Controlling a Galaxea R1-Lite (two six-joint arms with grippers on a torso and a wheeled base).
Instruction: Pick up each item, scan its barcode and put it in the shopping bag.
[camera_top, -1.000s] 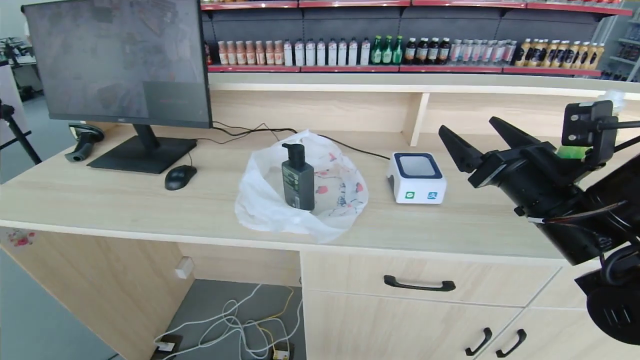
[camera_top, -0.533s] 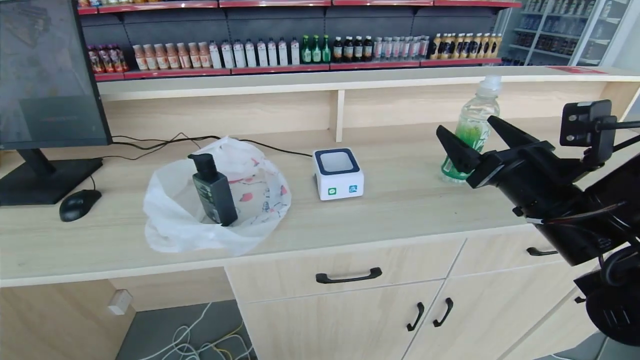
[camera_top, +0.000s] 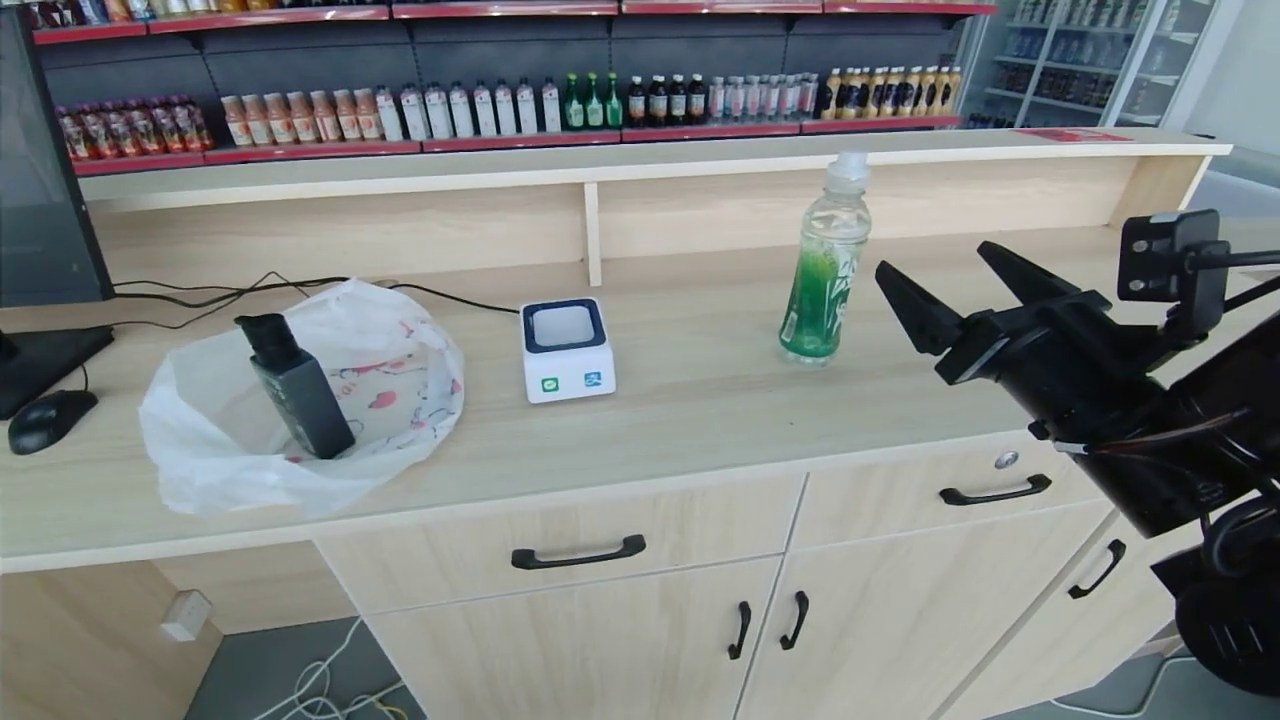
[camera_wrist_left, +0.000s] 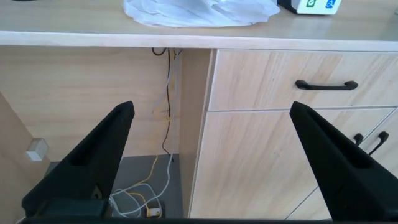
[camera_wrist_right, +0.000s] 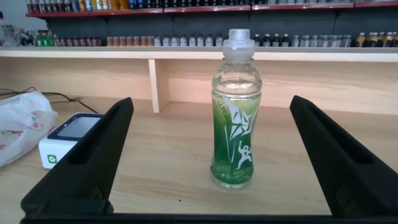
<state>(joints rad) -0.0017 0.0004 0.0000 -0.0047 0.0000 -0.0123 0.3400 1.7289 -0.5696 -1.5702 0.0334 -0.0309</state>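
Note:
A clear bottle with a green label and white cap (camera_top: 826, 262) (camera_wrist_right: 235, 135) stands upright on the wooden counter (camera_top: 680, 420). My right gripper (camera_top: 950, 285) (camera_wrist_right: 211, 168) hangs open just right of the bottle, at its height, with empty fingers. The white scanner box (camera_top: 565, 350) (camera_wrist_right: 67, 139) sits left of the bottle. Further left lies the white shopping bag (camera_top: 390, 400) (camera_wrist_right: 23, 121) (camera_wrist_left: 199, 11), with a dark pump bottle (camera_top: 295, 388) standing in it. My left gripper (camera_wrist_left: 211, 155) is open below the counter edge, facing the cabinet front.
A monitor (camera_top: 45, 200), a mouse (camera_top: 48, 418) and cables (camera_top: 250, 290) occupy the counter's left end. A raised shelf (camera_top: 600, 165) runs along the back, with a divider (camera_top: 592, 235) under it. Drawers and doors with black handles (camera_top: 578, 555) (camera_wrist_left: 326, 85) front the cabinet.
The head camera has swung to the right, so the monitor and bag slid left and the green-label bottle came into view. My right gripper stays open in the same spot of the picture.

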